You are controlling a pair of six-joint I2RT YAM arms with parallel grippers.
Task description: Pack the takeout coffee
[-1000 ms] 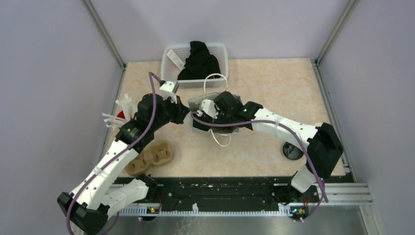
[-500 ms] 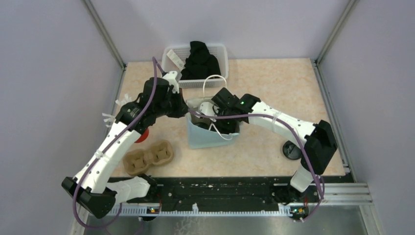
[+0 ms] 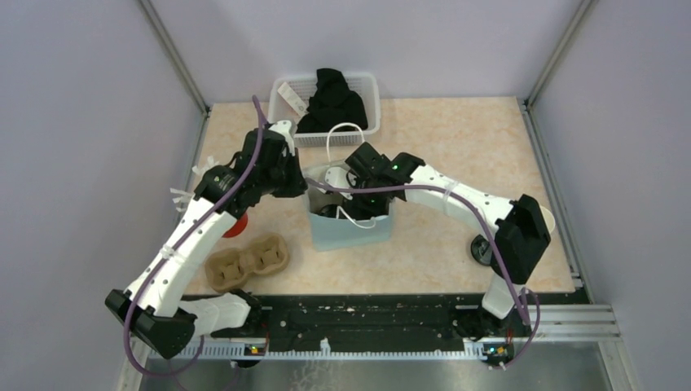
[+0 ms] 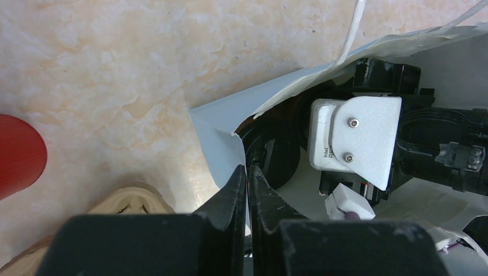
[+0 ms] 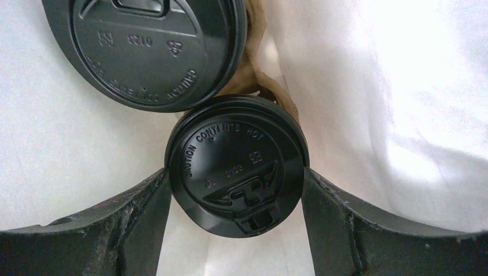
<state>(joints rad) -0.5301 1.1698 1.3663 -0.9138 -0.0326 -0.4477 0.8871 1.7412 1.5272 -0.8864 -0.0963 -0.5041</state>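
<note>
A light-blue paper bag (image 3: 352,234) with white handles stands upright at the table's middle. My left gripper (image 3: 303,184) is shut on the bag's left top edge (image 4: 221,144), holding the mouth open; in the left wrist view its fingertips (image 4: 248,172) pinch the paper. My right gripper (image 3: 356,204) reaches down into the bag. In the right wrist view its fingers (image 5: 144,195) press both sides of the black lid of a kraft takeout coffee cup (image 5: 236,167). A second, larger black-lidded cup (image 5: 144,46) sits beside it inside the bag.
A brown moulded cup carrier (image 3: 248,262) lies front left of the bag. A red cup (image 3: 235,226) with white straws (image 3: 186,195) is at the left. A white basket (image 3: 376,91) holding black cloth stands behind. A black round object (image 3: 487,251) sits at the right.
The bag is still standing upright and open. My left gripper has stayed nearly still at the bag's edge. My right gripper has shifted a little inside the bag.
</note>
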